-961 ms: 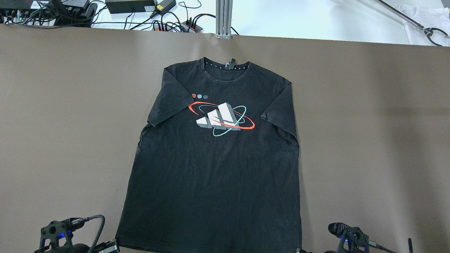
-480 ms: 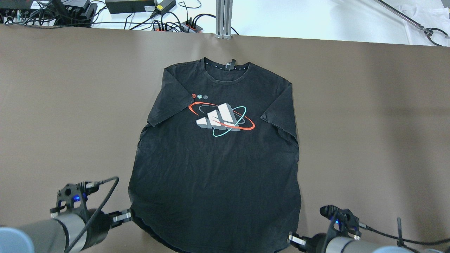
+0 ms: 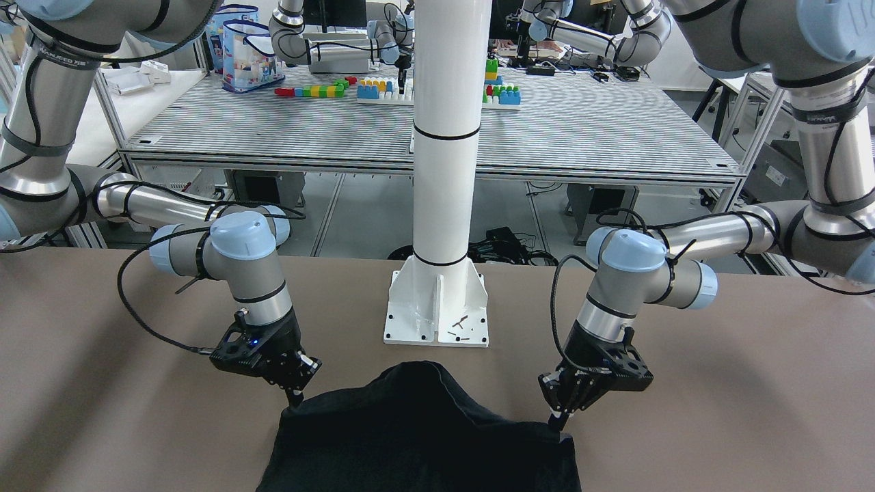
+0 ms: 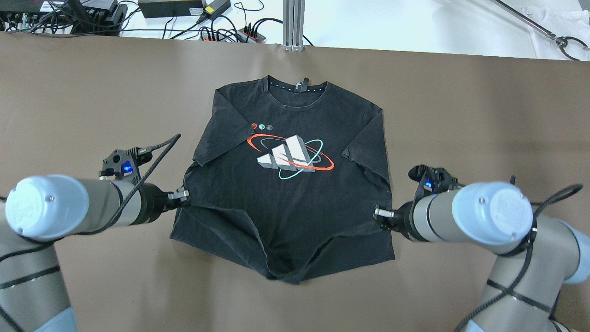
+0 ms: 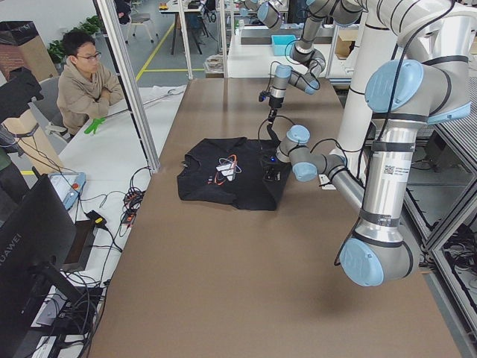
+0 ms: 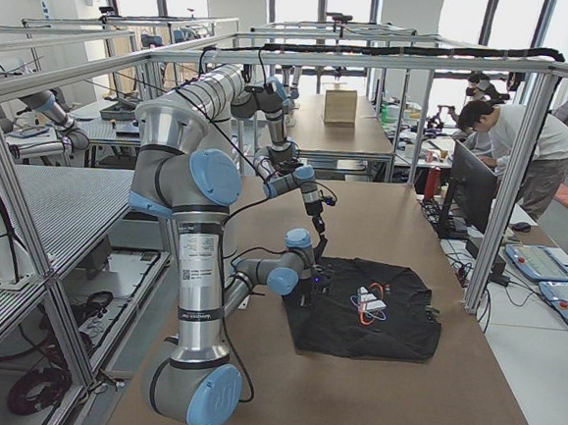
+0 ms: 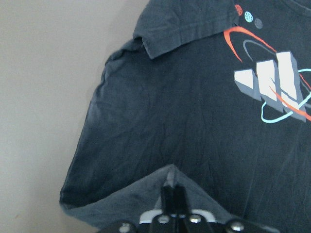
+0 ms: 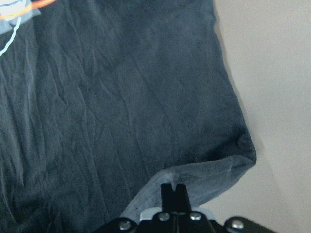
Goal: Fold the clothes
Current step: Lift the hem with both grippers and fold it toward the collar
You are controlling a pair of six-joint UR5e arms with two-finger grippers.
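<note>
i see my left gripper (image 4: 183, 197) pinched tight on the left hem corner of the black t-shirt (image 4: 286, 207). in the left wrist view its fingers (image 7: 167, 194) are pressed together, with the cloth peaked up between them. my right gripper (image 4: 379, 213) is pinched the same way on the right hem corner, fingers (image 8: 167, 193) together on a lifted flap that shows the grey inside. the t-shirt lies front up in the middle of the brown table (image 4: 69, 101), collar away from me, its printed logo (image 4: 290, 157) uncovered. its lower part is doubled over toward the chest, with a sagging fold at the near edge. half a second ago both grippers were nearer me, low in the overhead view, and the hem was already well off the table. a second ago the shirt was at full length with its hem already held up off the table.
</note>
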